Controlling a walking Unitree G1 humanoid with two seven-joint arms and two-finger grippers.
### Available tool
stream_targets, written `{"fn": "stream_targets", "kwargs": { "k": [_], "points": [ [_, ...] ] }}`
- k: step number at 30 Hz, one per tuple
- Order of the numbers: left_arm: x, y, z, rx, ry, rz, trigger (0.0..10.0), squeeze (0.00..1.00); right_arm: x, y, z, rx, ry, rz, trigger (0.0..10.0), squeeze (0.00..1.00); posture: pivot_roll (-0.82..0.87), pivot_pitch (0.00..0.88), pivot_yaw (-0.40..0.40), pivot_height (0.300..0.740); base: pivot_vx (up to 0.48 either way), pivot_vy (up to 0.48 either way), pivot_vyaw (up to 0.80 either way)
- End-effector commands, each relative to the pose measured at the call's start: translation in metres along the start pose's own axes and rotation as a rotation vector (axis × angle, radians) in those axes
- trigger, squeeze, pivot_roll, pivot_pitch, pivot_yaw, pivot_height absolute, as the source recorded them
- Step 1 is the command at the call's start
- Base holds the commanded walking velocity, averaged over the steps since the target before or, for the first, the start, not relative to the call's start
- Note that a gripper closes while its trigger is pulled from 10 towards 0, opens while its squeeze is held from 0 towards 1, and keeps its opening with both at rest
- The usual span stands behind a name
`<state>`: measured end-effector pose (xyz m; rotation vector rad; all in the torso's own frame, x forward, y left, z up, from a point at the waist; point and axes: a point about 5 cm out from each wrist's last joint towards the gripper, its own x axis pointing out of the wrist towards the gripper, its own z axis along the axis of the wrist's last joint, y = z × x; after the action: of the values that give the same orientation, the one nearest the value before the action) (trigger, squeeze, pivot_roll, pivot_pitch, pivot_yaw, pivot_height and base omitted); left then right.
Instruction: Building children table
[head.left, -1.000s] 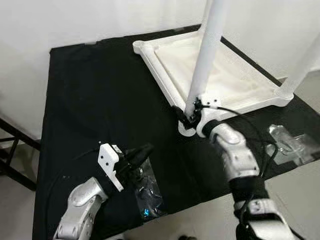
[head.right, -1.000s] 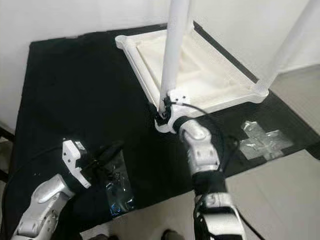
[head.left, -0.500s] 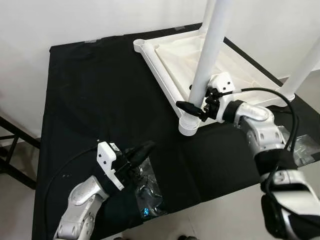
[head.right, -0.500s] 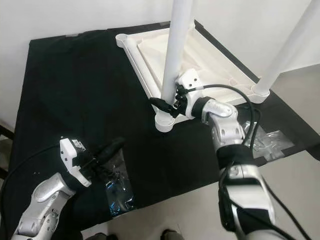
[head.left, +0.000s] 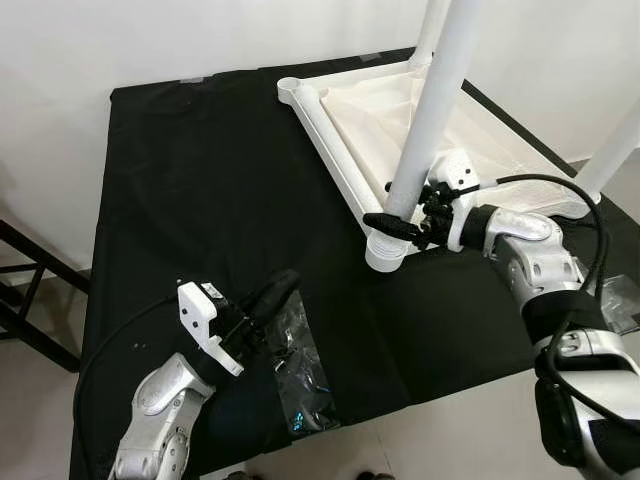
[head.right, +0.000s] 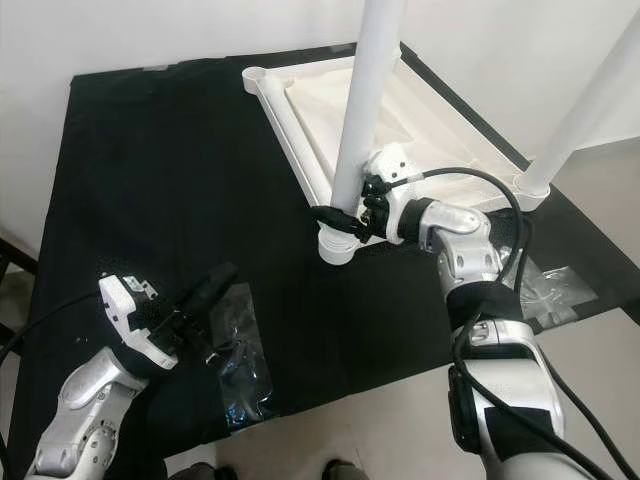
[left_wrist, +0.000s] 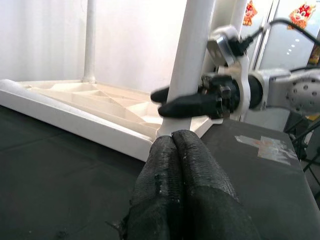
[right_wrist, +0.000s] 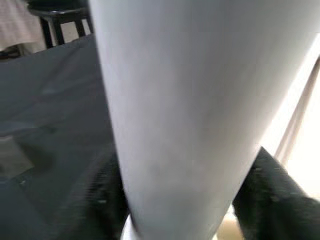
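Observation:
An upside-down white tabletop lies on the black cloth-covered table. A white leg stands in its near corner socket. My right gripper is shut on this leg just above the socket. In the right wrist view the leg sits between the two black fingers. My left gripper is shut with nothing in it. It hovers low over the cloth near a clear plastic bag. From the left wrist view the closed fingertips point toward the leg.
Another white leg stands at the tabletop's right corner, and a third at the back. A second plastic bag lies on the cloth by the right edge. A black stool frame stands on the floor left of the table.
A second ago my right arm reached the leg's base from the near side; it now comes in from the right, fingers closed on the leg. The left gripper rose slightly left.

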<state>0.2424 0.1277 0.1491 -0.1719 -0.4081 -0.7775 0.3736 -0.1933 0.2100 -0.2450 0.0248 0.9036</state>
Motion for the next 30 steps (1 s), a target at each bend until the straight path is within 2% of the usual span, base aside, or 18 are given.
{"fn": "stream_targets", "kwargs": {
  "k": [1,5,11,12,13,14,15,16,17,18,19,20,22,23,24,27,28,30],
  "points": [
    [-0.003,-0.002,-0.002,-0.012,-0.001,-0.004,10.0,0.0,-0.002,0.001,-0.006,0.009,-0.001,0.008,0.0,0.0,0.07,0.167,-0.028,0.74,0.0,0.0,0.0],
    [0.0,-0.005,-0.003,-0.051,-0.017,-0.035,10.0,0.0,-0.01,-0.003,-0.009,0.02,-0.015,-0.026,0.0,0.0,0.06,0.169,-0.019,0.74,0.0,0.0,0.0],
    [0.002,-0.006,-0.004,-0.066,-0.019,-0.045,10.0,0.0,-0.017,-0.007,-0.006,-0.003,-0.033,-0.084,0.0,0.0,0.03,0.176,-0.019,0.74,0.0,0.0,0.0],
    [0.002,-0.006,-0.004,-0.074,-0.016,-0.052,10.0,0.0,-0.018,-0.007,-0.007,-0.002,-0.039,-0.143,0.0,0.0,0.03,0.176,-0.021,0.74,0.0,0.0,0.0],
    [0.002,-0.006,-0.004,-0.074,-0.016,-0.052,10.0,0.0,-0.018,-0.007,-0.007,-0.002,-0.039,-0.143,0.0,0.0,0.03,0.176,-0.021,0.74,0.0,0.0,0.0],
    [0.002,-0.006,-0.004,-0.086,-0.015,-0.059,10.0,0.0,-0.015,-0.002,-0.013,0.02,-0.032,-0.224,0.0,0.0,0.02,0.18,-0.026,0.74,0.0,0.0,0.0],
    [0.002,-0.006,-0.004,-0.086,-0.015,-0.059,10.0,0.0,-0.015,-0.002,-0.013,0.02,-0.032,-0.224,0.0,0.0,0.02,0.18,-0.026,0.74,0.0,0.0,0.0],
    [0.002,-0.006,-0.004,-0.091,-0.014,-0.063,10.0,0.0,-0.01,0.005,-0.02,0.034,-0.015,-0.312,0.0,0.0,0.02,0.183,-0.025,0.74,0.0,0.0,0.0],
    [0.002,-0.006,-0.004,-0.091,-0.014,-0.063,10.0,0.0,-0.01,0.005,-0.02,0.034,-0.015,-0.312,0.0,0.0,0.02,0.183,-0.025,0.74,0.0,0.0,0.0],
    [0.001,-0.005,-0.004,-0.093,-0.014,-0.066,10.0,0.0,-0.005,0.015,-0.035,0.097,0.006,-0.577,0.0,0.0,0.01,0.188,-0.024,0.74,0.0,0.0,0.0],
    [0.001,-0.005,-0.004,-0.093,-0.014,-0.066,10.0,0.0,-0.005,0.015,-0.035,0.097,0.006,-0.577,0.0,0.0,0.01,0.188,-0.024,0.74,0.0,0.0,0.0],
    [0.001,-0.005,-0.003,-0.094,-0.014,-0.067,10.0,0.0,-0.003,0.031,-0.05,0.167,0.049,-0.721,0.0,0.0,0.01,0.188,-0.024,0.74,0.0,0.0,0.0],
    [0.001,-0.005,-0.003,-0.094,-0.014,-0.067,10.0,0.0,-0.003,0.031,-0.05,0.167,0.049,-0.721,0.0,0.0,0.01,0.188,-0.024,0.74,0.0,0.0,0.0],
    [0.0,-0.004,-0.005,-0.094,-0.005,-0.072,10.0,0.0,0.01,0.065,-0.06,0.191,0.076,-0.767,0.0,0.0,0.02,0.176,-0.014,0.74,0.0,0.0,0.0],
    [0.0,-0.004,-0.005,-0.094,-0.001,-0.073,10.0,0.0,0.016,0.073,-0.058,0.176,0.071,-0.723,0.0,0.0,0.02,0.176,-0.014,0.74,0.0,0.0,0.0],
    [0.0,-0.004,-0.006,-0.096,0.001,-0.077,10.0,0.0,0.021,0.073,-0.056,0.162,0.061,-0.709,0.0,0.0,0.02,0.17,-0.022,0.74,0.0,0.0,0.0],
    [0.0,-0.003,-0.007,-0.099,0.003,-0.08,10.0,0.0,0.024,0.068,-0.054,0.132,0.075,-0.696,10.0,0.0,0.02,0.166,-0.024,0.74,0.0,0.0,0.0],
    [0.0,-0.003,-0.007,-0.101,0.004,-0.08,10.0,0.0,0.026,0.066,-0.05,0.144,0.05,-0.669,10.0,0.0,0.02,0.163,-0.022,0.74,0.0,0.0,0.0]
  ]
}}
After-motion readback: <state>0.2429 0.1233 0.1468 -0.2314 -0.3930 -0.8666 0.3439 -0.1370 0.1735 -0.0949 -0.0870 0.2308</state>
